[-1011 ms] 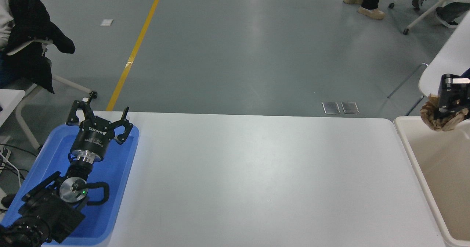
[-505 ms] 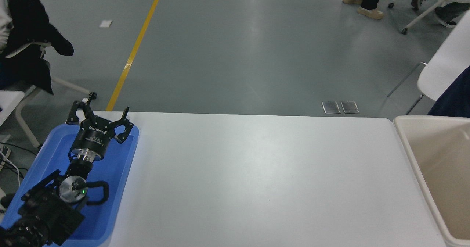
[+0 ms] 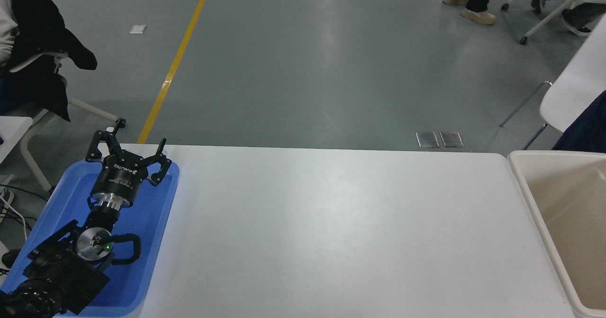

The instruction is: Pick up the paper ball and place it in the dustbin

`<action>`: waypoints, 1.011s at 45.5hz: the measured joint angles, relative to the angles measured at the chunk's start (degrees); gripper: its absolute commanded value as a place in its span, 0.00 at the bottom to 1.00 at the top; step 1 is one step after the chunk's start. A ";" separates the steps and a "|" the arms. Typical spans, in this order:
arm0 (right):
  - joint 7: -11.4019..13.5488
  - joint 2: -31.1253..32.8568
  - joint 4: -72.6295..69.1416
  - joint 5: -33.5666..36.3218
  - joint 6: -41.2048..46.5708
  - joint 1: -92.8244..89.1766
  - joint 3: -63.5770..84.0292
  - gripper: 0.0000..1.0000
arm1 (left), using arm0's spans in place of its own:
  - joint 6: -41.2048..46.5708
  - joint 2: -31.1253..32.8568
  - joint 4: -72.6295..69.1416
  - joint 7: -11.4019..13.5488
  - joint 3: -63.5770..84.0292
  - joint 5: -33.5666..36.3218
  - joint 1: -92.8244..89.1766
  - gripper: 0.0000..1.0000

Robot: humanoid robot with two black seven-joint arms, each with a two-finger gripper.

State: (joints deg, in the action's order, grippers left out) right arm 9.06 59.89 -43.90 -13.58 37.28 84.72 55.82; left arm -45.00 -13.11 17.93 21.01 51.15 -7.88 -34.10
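The beige dustbin (image 3: 530, 199) stands at the table's right end, partly cut off by the picture's right edge; the part of its inside that shows holds nothing. The paper ball is out of view. My right gripper is out of view. My left gripper (image 3: 128, 145) is parked at the lower left over the blue tray, its fingers spread open and empty.
A shallow blue tray (image 3: 161, 223) lies at the table's left end under my left arm. A white chair (image 3: 575, 91) with dark cloth on it stands behind the dustbin. A chair with a black jacket (image 3: 33, 48) stands at far left. A person's feet (image 3: 468, 5) show at the top.
One second ago my right gripper held the paper ball above the dustbin's far rim at the right edge. Since then both have left the picture. My left arm has not moved.
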 measured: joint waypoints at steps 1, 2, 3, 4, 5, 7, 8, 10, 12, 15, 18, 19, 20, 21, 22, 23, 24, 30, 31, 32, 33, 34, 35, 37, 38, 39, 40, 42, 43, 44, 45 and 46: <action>0.00 -0.71 1.08 -0.01 -1.30 -2.81 -2.51 0.00 | 0.00 0.00 0.00 0.00 0.00 0.00 0.01 1.00; -0.01 -1.18 1.71 0.00 -2.03 -4.55 -3.97 0.00 | 0.00 0.00 0.00 0.00 0.00 -0.01 0.00 1.00; -0.02 -1.63 2.40 -0.02 -2.78 -6.18 -5.36 0.00 | 0.00 0.00 0.00 0.00 0.00 -0.02 0.00 1.00; 0.00 -2.35 3.66 -0.07 -4.10 -8.41 -7.27 0.00 | 0.00 0.00 0.00 0.00 0.00 -0.01 0.00 1.00; 0.00 -2.89 4.51 -0.10 -4.93 -9.86 -8.33 0.00 | 0.00 0.00 0.00 0.00 0.00 -0.01 0.00 1.00; -0.01 -4.36 6.21 -0.08 -6.75 -12.84 -10.47 0.00 | 0.00 -0.01 0.00 0.00 0.00 -0.02 0.00 1.00; 0.00 -5.39 7.38 -0.08 -8.02 -14.59 -11.64 0.00 | 0.00 -0.02 0.00 0.00 0.00 -0.02 0.00 1.00; -0.07 -7.15 9.45 -0.09 -10.18 -17.21 -13.24 0.00 | 0.00 -0.02 0.00 0.00 0.00 -0.02 0.00 1.00; -0.13 -9.25 11.97 -0.09 -12.82 -20.26 -14.71 0.00 | 0.00 -0.02 0.00 0.00 0.00 -0.02 0.00 1.00; -0.21 -12.38 15.79 -0.06 -16.65 -24.50 -16.50 0.00 | 0.00 -0.01 0.00 0.00 0.00 -0.03 0.00 1.00; -0.30 -15.79 20.04 0.02 -20.62 -28.63 -18.33 0.00 | 0.00 -0.01 0.00 0.00 0.00 -0.03 0.00 1.00; -0.31 -16.73 21.15 0.04 -21.56 -29.66 -18.79 0.00 | 0.00 -0.01 0.00 0.00 0.00 -0.02 0.00 1.00; -0.34 -17.63 22.29 0.06 -22.44 -30.68 -19.28 0.00 | 0.00 -0.01 0.00 0.00 0.00 -0.03 0.00 1.00; -0.34 -18.92 23.99 0.07 -23.83 -32.19 -19.98 0.00 | 0.00 -0.01 0.00 0.00 0.00 -0.02 0.00 1.00; -0.34 -19.77 25.15 0.09 -24.68 -33.14 -20.41 0.00 | 0.00 -0.01 0.00 0.00 0.00 -0.03 0.00 1.00; -0.35 -20.66 26.29 0.12 -25.45 -34.09 -20.83 0.00 | 0.00 0.00 0.00 0.00 0.00 -0.02 0.00 1.00; -0.38 -21.95 27.84 0.17 -26.61 -35.44 -21.41 0.00 | 0.00 -0.01 0.00 0.00 0.00 -0.02 0.00 1.00; -0.38 -27.10 34.11 0.52 -30.90 -40.39 -23.29 0.00 | 0.00 -0.01 0.00 0.00 0.00 -0.03 0.00 1.00; -0.39 -27.99 35.19 0.57 -31.84 -41.23 -23.66 0.00 | 0.00 -0.01 0.00 0.00 0.00 -0.03 0.00 1.00; -0.38 -28.53 35.90 0.60 -32.41 -41.77 -23.91 0.00 | 0.00 -0.01 0.00 0.00 0.00 -0.03 0.00 1.00; -0.38 -29.02 36.47 0.64 -32.98 -42.26 -24.18 0.00 | 0.00 -0.01 0.00 0.00 0.00 -0.03 0.00 1.00; -0.38 -29.70 37.27 0.68 -33.89 -42.94 -24.65 0.00 | 0.00 -0.01 0.00 0.00 0.00 -0.03 0.00 1.00; -0.39 -30.62 38.27 0.76 -35.09 -43.87 -25.38 0.00 | 0.00 -0.01 0.00 0.00 0.00 -0.03 0.01 1.00; -0.39 -31.04 38.74 0.78 -35.83 -44.39 -25.93 0.00 | 0.00 -0.02 0.00 0.00 0.00 -0.03 0.00 1.00; -0.39 -31.32 39.11 0.79 -36.32 -44.75 -26.30 0.00 | 0.00 -0.02 0.00 0.00 0.00 -0.03 0.00 1.00; -0.38 -31.66 39.48 0.81 -36.84 -45.19 -26.75 0.00 | 0.00 -0.02 0.00 0.00 0.00 -0.03 0.01 1.00; -0.38 -32.38 40.05 0.86 -37.92 -46.07 -27.67 0.00 | 0.00 -0.03 0.00 0.00 0.00 -0.03 0.00 1.00; -0.39 -32.59 40.29 0.86 -38.30 -46.34 -28.01 0.00 | 0.00 -0.04 0.00 0.00 0.00 -0.03 0.01 1.00; -0.39 -32.82 40.67 0.86 -38.82 -46.67 -28.44 0.00 | 0.00 -0.04 0.00 0.00 0.00 -0.03 0.01 1.00; -0.39 -33.01 40.93 0.89 -39.14 -46.92 -28.70 0.00 | 0.00 -0.04 0.00 0.00 0.00 -0.03 0.00 1.00; -0.41 -33.20 41.05 0.91 -39.40 -47.16 -28.94 0.00 | 0.00 -0.04 0.00 0.00 0.00 -0.03 0.01 1.00; -0.41 -33.37 41.13 0.92 -39.65 -47.39 -29.19 0.00 | 0.00 -0.04 0.00 0.00 0.00 -0.03 0.01 1.00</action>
State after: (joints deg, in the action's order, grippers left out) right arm 8.65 26.51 -2.78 -12.66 -2.37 37.33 26.63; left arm -45.00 -13.15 17.93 21.01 51.15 -7.91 -34.10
